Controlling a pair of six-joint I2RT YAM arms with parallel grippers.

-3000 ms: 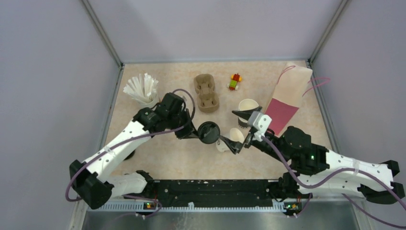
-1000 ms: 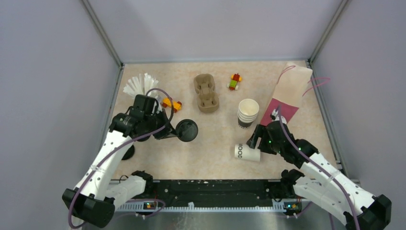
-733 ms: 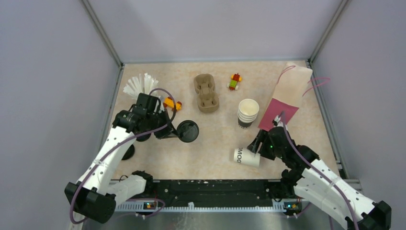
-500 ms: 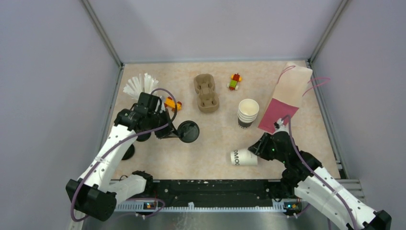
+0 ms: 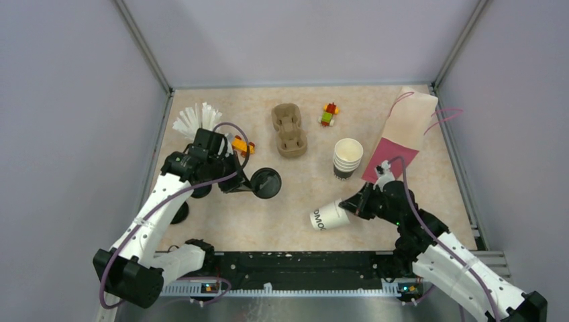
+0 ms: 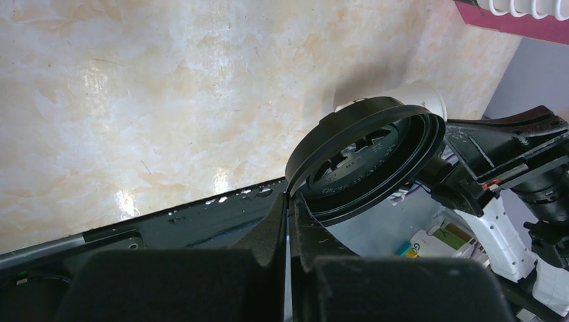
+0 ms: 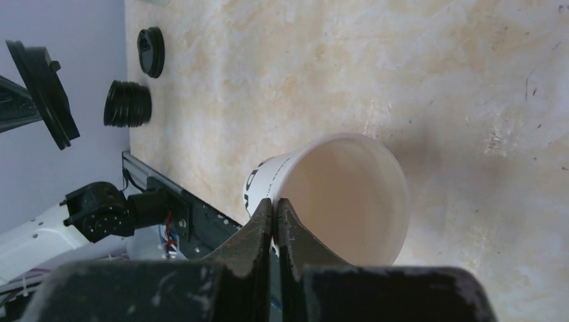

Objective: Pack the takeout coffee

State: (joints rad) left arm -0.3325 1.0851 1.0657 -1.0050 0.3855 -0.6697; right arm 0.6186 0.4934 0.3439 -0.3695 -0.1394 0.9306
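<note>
The right pincer is pressed together on the thin wall of a cup at its rim, one finger inside the mouth and one outside. The cup lies on its side on the desk, on the arms' side of the tray and somewhat to its right, with its mouth turned toward the pincer and its base pointing left. The left pincer pinches a black lid by its edge and holds it roughly flat above the desk, on the arms' side of the tray and slightly to its left. A stack of more cups stands to the right of the tray. The step in hand looks to be righting the cup so that it can be lidded. To do it well, the wrist should roll until the mouth faces up, with the squeeze kept light, since a paper rim buckles easily. The base should sit flat on bare desk before the fingers part. The lid should then come down level, only once the rim is free of fingers.
</note>
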